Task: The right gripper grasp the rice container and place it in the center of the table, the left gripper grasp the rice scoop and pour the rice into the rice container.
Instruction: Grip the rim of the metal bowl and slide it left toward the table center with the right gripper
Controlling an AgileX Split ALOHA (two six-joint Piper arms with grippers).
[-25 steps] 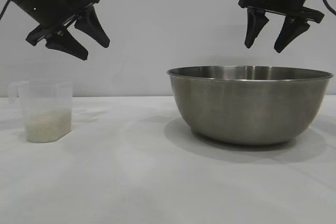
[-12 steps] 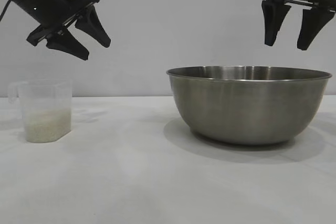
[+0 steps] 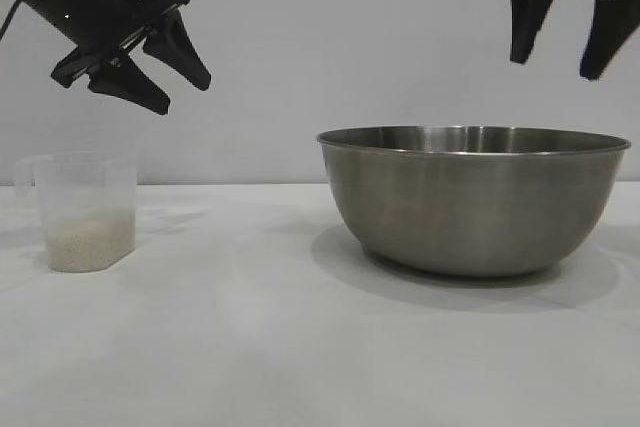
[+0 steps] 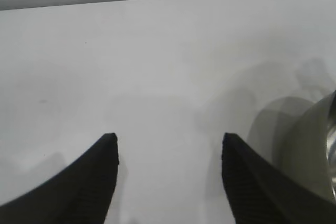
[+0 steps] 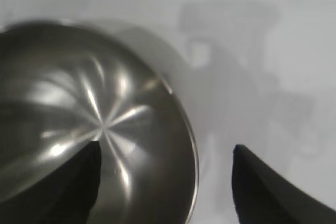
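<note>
We start at the right gripper [image 3: 560,55]: fingers spread apart, nothing between them, pointing nearly straight down above the right part of the rice container's rim. In its wrist view one finger hangs over the bowl's inside and the other over bare table outside the wall, so we judge it is lined up to straddle the rim and pinch it; that is the only thin edge this wide bowl offers.

The rice container [image 3: 475,199] sits upright on the right half of the table [image 3: 250,347], near the right edge, not at the centre. It looks empty; we see only bare steel inside [image 5: 100,124].

The left gripper [image 3: 165,72] hangs above the left side of the table, tilted downward and toward the middle, fingers open and empty. It is above and a little to the centre side of the rice scoop, well clear of it. We read it as waiting its turn.

The rice scoop [image 3: 88,209] stands upright near the left edge of the table, handle at its rim facing left. The rice [image 3: 90,240] fills roughly its lower third. Nothing poured yet; the bowl move comes first.
</note>
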